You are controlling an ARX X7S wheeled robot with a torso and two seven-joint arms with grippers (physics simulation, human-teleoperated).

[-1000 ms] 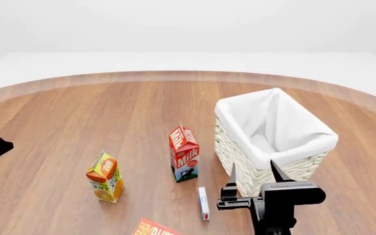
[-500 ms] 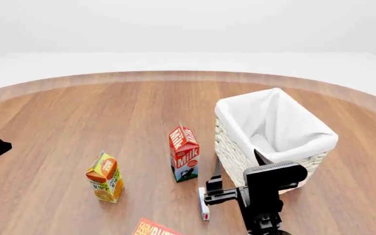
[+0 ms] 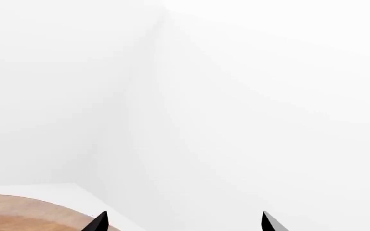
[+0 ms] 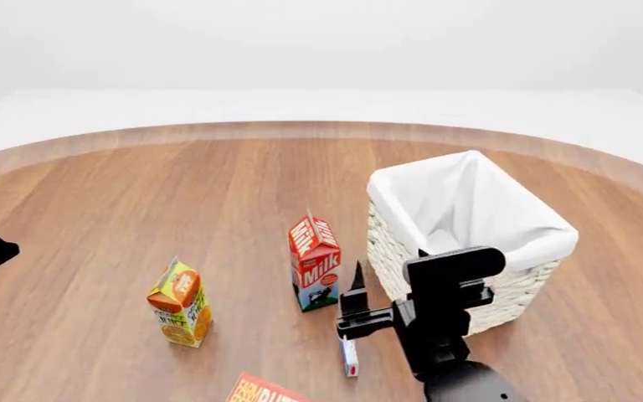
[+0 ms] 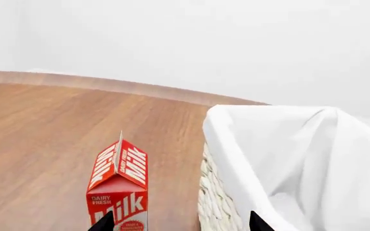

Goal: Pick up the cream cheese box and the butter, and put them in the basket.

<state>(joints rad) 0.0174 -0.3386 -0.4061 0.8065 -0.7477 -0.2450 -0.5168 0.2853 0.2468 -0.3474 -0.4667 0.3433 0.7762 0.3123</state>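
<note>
Right tool [image 4: 387, 280] now farther left, above cream cheese box [image 4: 348, 358]

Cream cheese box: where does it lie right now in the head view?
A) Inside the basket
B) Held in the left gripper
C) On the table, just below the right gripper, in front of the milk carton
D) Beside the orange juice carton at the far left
C: the cream cheese box lies flat on the table just under the right gripper, nearer the camera than the milk carton and outside the basket.
</note>
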